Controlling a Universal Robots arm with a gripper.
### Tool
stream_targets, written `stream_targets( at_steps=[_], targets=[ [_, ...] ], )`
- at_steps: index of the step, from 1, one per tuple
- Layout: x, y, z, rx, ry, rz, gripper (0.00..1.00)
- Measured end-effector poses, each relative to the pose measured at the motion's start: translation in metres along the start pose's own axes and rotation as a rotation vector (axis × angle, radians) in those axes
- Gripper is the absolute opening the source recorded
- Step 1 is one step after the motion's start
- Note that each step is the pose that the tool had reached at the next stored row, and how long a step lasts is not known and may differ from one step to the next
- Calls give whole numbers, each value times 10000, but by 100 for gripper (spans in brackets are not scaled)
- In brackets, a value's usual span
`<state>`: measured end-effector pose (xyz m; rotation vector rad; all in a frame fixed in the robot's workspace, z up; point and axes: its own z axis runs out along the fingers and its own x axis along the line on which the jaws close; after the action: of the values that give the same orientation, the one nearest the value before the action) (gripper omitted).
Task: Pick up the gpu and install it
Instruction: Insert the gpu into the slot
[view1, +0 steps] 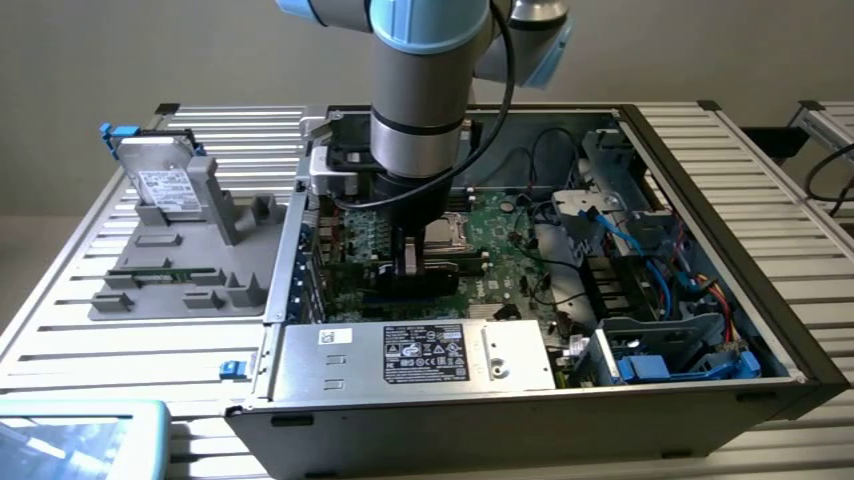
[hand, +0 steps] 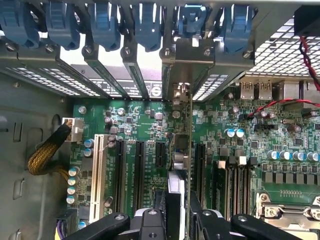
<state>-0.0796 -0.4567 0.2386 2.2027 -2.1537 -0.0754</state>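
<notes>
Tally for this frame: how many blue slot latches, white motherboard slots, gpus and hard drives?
blue latches: 6
white slot: 1
gpu: 1
hard drive: 1
Total: 9

1 gpu (hand: 184, 150), 1 hard drive (view1: 170, 187), 1 computer case (view1: 694, 150), 6 blue clips (hand: 105, 22).

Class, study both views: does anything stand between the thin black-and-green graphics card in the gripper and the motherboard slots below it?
Nothing visible does. The gripper holds the thin green-edged gpu on edge over the black expansion slots of the green motherboard, its silvery bracket at the case's rear openings.
</notes>
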Motion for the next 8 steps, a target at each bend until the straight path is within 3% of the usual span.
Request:
stream_targets(
  at_steps=[8],
  targets=[
    [3, 5, 0, 18, 4, -32, 29]
  ],
)
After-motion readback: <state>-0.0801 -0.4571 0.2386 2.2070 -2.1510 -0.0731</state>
